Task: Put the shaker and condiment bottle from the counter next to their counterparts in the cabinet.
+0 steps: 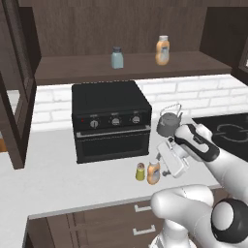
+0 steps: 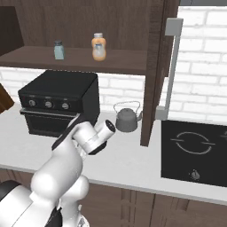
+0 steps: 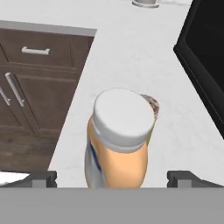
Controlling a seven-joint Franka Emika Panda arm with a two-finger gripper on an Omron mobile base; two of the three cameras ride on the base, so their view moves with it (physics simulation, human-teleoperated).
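Landmark: black countertop oven (image 1: 111, 121) on the white-grey counter (image 1: 58, 179).
Condiment bottle: rounded orange bottle with pale cap (image 3: 117, 139) stood upright in front of the oven, unlifted.
Shaker: small yellow-green shaker (image 1: 140, 171) stood just beside the bottle.
Gripper: two-finger gripper (image 3: 112, 178) had jaws apart, straddling the bottle.
Counterparts: blue-grey shaker (image 1: 116, 57) and orange bottle (image 1: 162, 50) stood in the dark wooden cabinet (image 1: 131, 68) above the oven.
Progress: judged nothing placed; both items remained.

Arm rises from base, elbow bent, forearm reaching forward and down. Wrist angled downward; hand sits low over the work surface. Gripper (image 3: 112, 177) seen in hand view: two dark fingertips (image 3: 41, 178) set wide apart at left and right, jaws spread, nothing pinched between them. In left base view the gripper (image 1: 162, 167) points down-left.
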